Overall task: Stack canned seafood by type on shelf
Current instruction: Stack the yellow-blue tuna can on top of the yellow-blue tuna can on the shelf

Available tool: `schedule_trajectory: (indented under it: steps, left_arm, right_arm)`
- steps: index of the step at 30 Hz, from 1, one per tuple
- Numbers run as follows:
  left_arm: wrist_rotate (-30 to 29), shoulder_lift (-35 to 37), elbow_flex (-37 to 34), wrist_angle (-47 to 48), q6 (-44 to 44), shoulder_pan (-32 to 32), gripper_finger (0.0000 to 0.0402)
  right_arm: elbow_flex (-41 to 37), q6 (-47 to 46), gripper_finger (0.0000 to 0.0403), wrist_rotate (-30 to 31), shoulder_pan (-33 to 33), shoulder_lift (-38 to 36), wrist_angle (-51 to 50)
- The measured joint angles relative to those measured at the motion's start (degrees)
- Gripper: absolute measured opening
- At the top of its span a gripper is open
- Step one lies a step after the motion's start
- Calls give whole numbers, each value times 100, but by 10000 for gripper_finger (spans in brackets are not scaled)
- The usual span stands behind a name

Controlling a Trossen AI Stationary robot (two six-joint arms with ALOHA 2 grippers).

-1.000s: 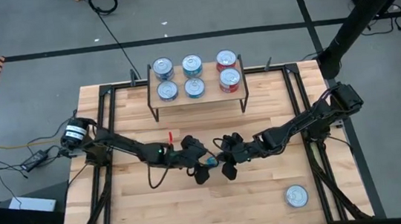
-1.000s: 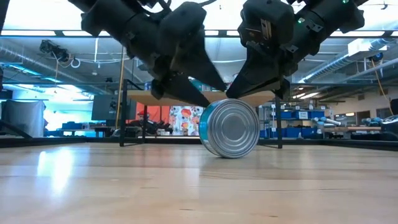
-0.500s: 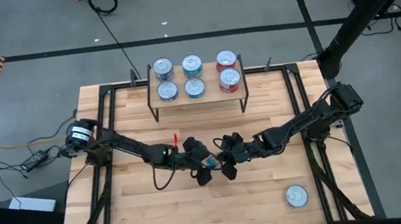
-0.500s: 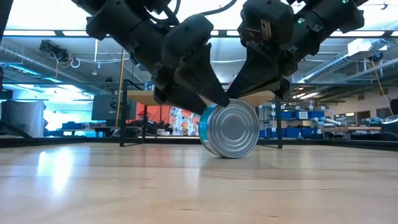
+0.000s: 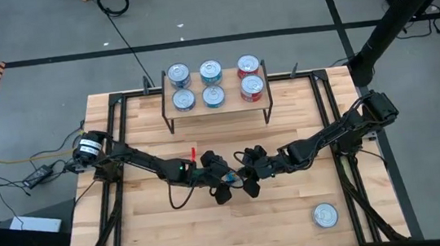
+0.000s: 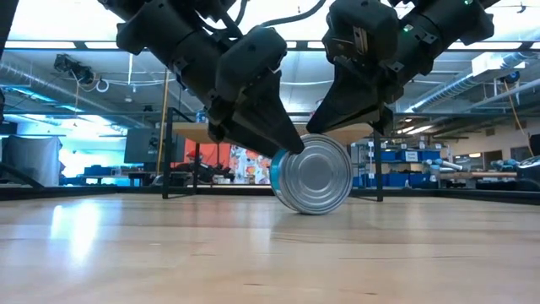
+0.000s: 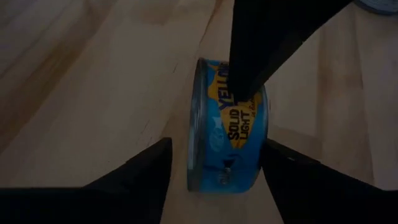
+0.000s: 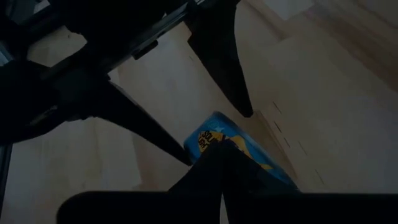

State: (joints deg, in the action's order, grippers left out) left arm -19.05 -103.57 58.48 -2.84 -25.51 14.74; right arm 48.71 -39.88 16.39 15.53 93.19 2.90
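Wooden desk (image 5: 158, 236), shelf (image 5: 218, 107) at the far edge with six cans on top. A blue-label can (image 6: 312, 175) lies on its edge mid-desk, flat faces vertical. Left hand (image 7: 214, 165) straddles it, fingers spread either side of the flat faces, not touching yet as far as I can see. Right hand (image 6: 348, 105) pressed together, tip on the can's rim from above, apparently steadying it. Spare can (image 5: 325, 215) at the near right.

A black cable (image 5: 128, 44) crosses the grey floor (image 5: 30, 28) beyond the wooden table (image 5: 296, 221).
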Motion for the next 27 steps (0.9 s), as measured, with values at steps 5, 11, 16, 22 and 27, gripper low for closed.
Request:
schedule_trajectory:
  steps: [5, 11, 16, 22, 27]
  left_arm:
    - [0, 0, 0, -5, 115, 0, 212]
    - [0, 0, 0, -6, 132, 0, 171]
    - [75, 0, 0, -10, 148, 0, 157]
    - [62, 0, 416, 822, 457, 0, 156]
    - [-364, 6, 1094, 1902, 973, 0, 154]
  right_arm:
    - [0, 0, 11, 2, 0, 0, 1]
    - [2, 0, 11, 4, 0, -2, 4]
    - [2, 10, 11, -6, -2, -4, 107]
    - [2, 111, 11, -16, 6, -186, 208]
    - [1, 361, 11, 230, 100, -703, 43]
